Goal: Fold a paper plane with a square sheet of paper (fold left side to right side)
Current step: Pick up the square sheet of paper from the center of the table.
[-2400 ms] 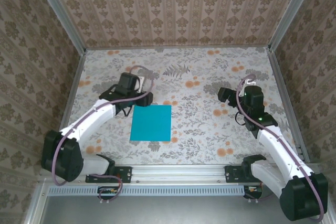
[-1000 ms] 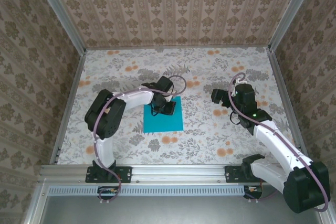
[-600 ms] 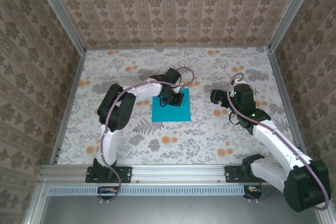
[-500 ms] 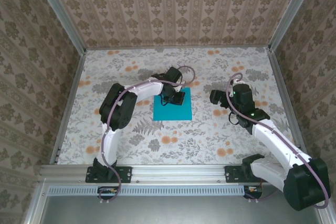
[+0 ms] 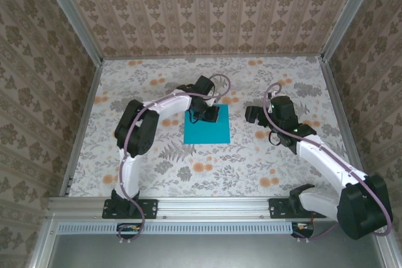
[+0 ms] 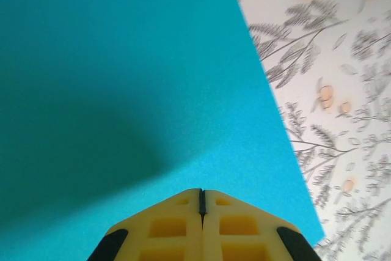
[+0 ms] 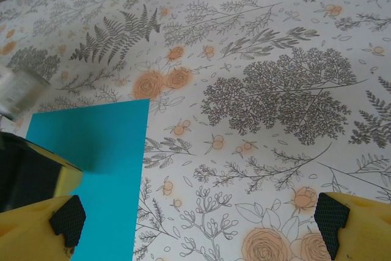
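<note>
Square sheet of paper (image 5: 206,123) lies flat and unfolded on the floral worktop (image 5: 138,86), about mid-worktop between the two arms. Left tool (image 6: 202,195) is closed, pads together with nothing between them, and sits tip-down over the sheet's far part, right of its middle; contact with the paper cannot be told. Right tool (image 7: 198,223) stands wide open and empty, near the sheet's right edge and apart from it.
</note>
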